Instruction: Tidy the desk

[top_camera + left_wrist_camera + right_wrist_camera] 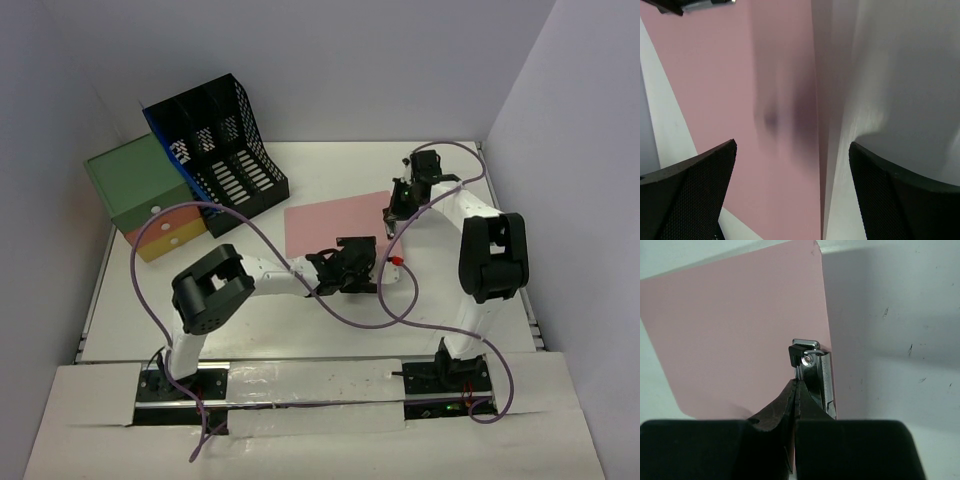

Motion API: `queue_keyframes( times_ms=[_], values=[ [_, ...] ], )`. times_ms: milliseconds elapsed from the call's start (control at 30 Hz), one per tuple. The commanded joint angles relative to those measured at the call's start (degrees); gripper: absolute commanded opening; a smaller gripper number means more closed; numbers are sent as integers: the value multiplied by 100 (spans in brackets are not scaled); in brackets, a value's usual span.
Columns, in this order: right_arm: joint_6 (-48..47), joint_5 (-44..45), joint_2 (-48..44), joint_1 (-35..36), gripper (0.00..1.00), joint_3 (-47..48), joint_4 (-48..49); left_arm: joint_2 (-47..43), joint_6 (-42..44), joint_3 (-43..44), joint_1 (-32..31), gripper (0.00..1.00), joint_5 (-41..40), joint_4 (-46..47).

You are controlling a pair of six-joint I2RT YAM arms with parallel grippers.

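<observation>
The white table [280, 335] spans the walled room, with a file rack [225, 150] far left. On the pink sheet [325, 225] at centre, the left hand [352, 262] gapes apart and the right hand [797, 390] is clamped on a metal clip [812, 370].

bright, even overhead light, soft shadows on the white bench [260, 335]; left wrist view soft, a smeared shadow on the pink sheet [715, 75].

The desk [330, 170], a large flat white matte rectangle, lies between pale walls [350, 60].
</observation>
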Motion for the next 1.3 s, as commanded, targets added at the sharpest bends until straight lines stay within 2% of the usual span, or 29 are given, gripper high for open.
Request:
queue_keyframes(
  times_ms=[0, 167, 333, 400, 500, 567, 700, 767, 867, 1000, 1033, 1067, 1100, 1233, 1267],
  values=[
    [114, -376, -356, -32, 0, -62, 351, 303, -100, 370, -181, 99, -606, 674],
    [200, -559, -433, -32, 0, -178, 469, 522, -14, 428, -274, 96, -1131, 1069],
    [196, -570, -495, -32, 0, -173, 437, 720, 257, 271, -351, 85, -1611, 1589],
    [177, -572, -533, -24, 0, -207, 419, 824, 388, 177, -352, 77, -1851, 1861],
    [165, -554, -581, -27, 0, -265, 410, 903, 552, 116, -359, 57, -1909, 2025],
    [158, -543, -587, -24, 0, -270, 389, 928, 572, 117, -380, 47, -1935, 2053],
    [113, -530, -602, -30, 0, -263, 344, 879, 494, 149, -418, 15, -1907, 2036],
    [83, -505, -615, -27, 0, -250, 297, 826, 383, 212, -423, 6, -1896, 2012],
    [34, -441, -653, -29, 0, -197, 203, 814, -158, 664, -420, 0, -2004, 1525],
    [-16, -429, -735, -24, 0, -59, 5, 700, -859, 1227, -353, 0, -2022, 770],
    [-25, -396, -761, -24, 0, 50, -55, 591, -1279, 1324, -327, 0, -1913, 476],
    [-34, -361, -820, -24, 2, 171, -174, 495, -1671, 1503, -276, 0, -1883, 313],
    [-34, -310, -929, -32, 18, 235, -286, 457, -2002, 1659, -225, 0, -1825, -20],
    [6, -158, -1317, -35, 53, 541, -504, 177, -2628, 1800, -87, 0, -1645, -733],
    [39, -97, -1465, -44, 69, 695, -570, 91, -2776, 1815, -37, 0, -1601, -920]
  ],
)
